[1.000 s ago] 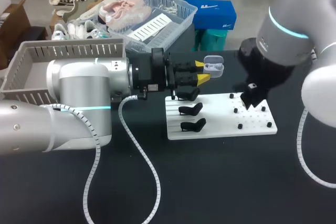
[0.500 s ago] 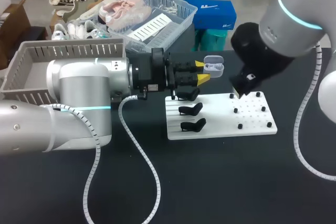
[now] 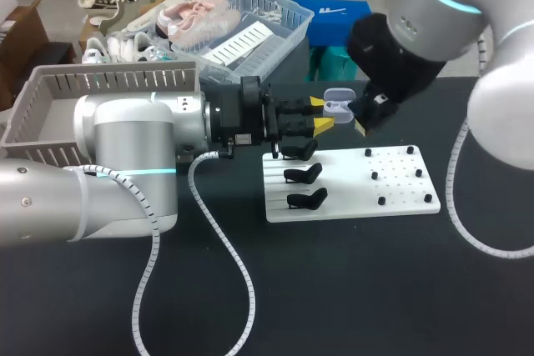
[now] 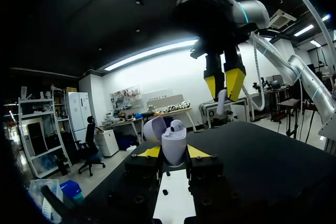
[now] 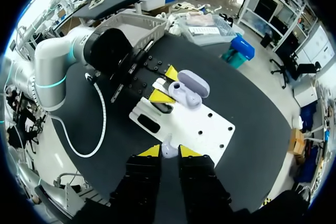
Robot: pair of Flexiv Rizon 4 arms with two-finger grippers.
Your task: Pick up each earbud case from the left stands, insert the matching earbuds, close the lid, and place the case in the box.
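An open pale lilac earbud case (image 3: 339,107) is gripped upright by my left gripper (image 3: 321,114), held above the far edge of the white board (image 3: 350,210). In the left wrist view the case (image 4: 173,148) shows one white earbud (image 4: 177,126) seated in it, with the lid (image 4: 154,128) tipped back. My right gripper (image 3: 365,118) hangs just beyond the case, shut on a second white earbud (image 4: 221,103). The right wrist view shows that earbud (image 5: 168,150) between its yellow tips, and the case (image 5: 187,88) ahead and below.
Three empty black stands (image 3: 304,174) (image 3: 307,198) sit on the board's left part, and small black pegs (image 3: 381,200) dot its right part. A grey slatted box (image 3: 100,81) stands at the far left. Behind it is a clear basket (image 3: 250,27) of shoes.
My right arm has lifted off the board's peg area and swung left and back, bringing the earbud close to the open case. The left arm and case have stayed still.
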